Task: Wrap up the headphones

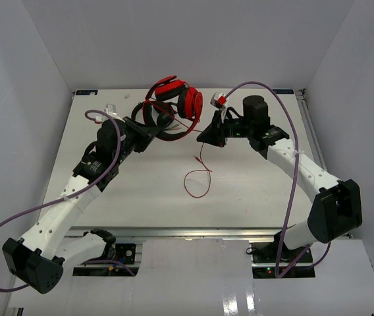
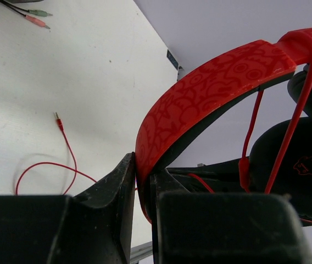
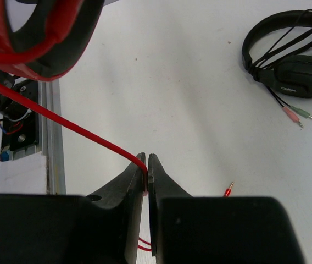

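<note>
The red headphones [image 1: 177, 99] are held up above the table's back middle. My left gripper [image 1: 151, 131] is shut on their patterned red headband [image 2: 200, 99]; its fingers pinch the band's lower end, with a black-padded earcup [image 2: 301, 165] to the right. My right gripper [image 1: 201, 139] is shut on the thin red cable [image 3: 62, 118], which runs taut from the headband into the fingertips. The slack cable [image 1: 198, 181] loops on the table below, and its plug [image 3: 229, 190] lies free.
All-black headphones [image 3: 293, 60] lie on the table at the back left, under the red ones [image 1: 149, 115], with their green and pink plugs [image 3: 299, 115] beside them. A small white and red item [image 1: 218, 100] sits behind the right gripper. White walls enclose the table.
</note>
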You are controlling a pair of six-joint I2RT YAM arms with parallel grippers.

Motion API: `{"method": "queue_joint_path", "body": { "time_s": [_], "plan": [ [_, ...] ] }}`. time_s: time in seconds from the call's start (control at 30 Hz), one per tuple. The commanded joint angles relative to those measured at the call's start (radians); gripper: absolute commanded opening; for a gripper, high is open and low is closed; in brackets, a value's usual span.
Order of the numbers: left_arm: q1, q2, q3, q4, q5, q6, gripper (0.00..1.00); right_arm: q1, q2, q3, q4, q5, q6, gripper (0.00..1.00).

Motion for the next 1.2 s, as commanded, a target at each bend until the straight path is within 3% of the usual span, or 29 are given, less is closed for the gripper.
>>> {"method": "queue_joint_path", "body": {
  "time_s": [0.0, 0.63, 1.0, 1.1, 1.17],
  "plan": [
    [0.003, -0.076, -0.006, 0.199, 0.021, -0.153, 0.00, -0.021, 0.022, 0.007, 0.093, 0.096, 0.062, 0.11],
    [0.003, -0.034, -0.027, 0.272, 0.128, -0.245, 0.00, -0.021, 0.128, 0.039, 0.239, 0.154, 0.178, 0.19],
    [0.003, -0.027, -0.013, 0.232, 0.141, -0.220, 0.00, -0.019, 0.150, 0.032, 0.278, 0.124, 0.209, 0.20],
    [0.003, -0.017, -0.004, 0.213, 0.135, -0.201, 0.00, -0.029, 0.119, -0.005, 0.281, 0.098, 0.173, 0.25],
    [0.003, -0.014, 0.002, 0.195, 0.127, -0.186, 0.00, -0.037, 0.094, -0.036, 0.293, 0.050, 0.149, 0.34]
  ]
}}
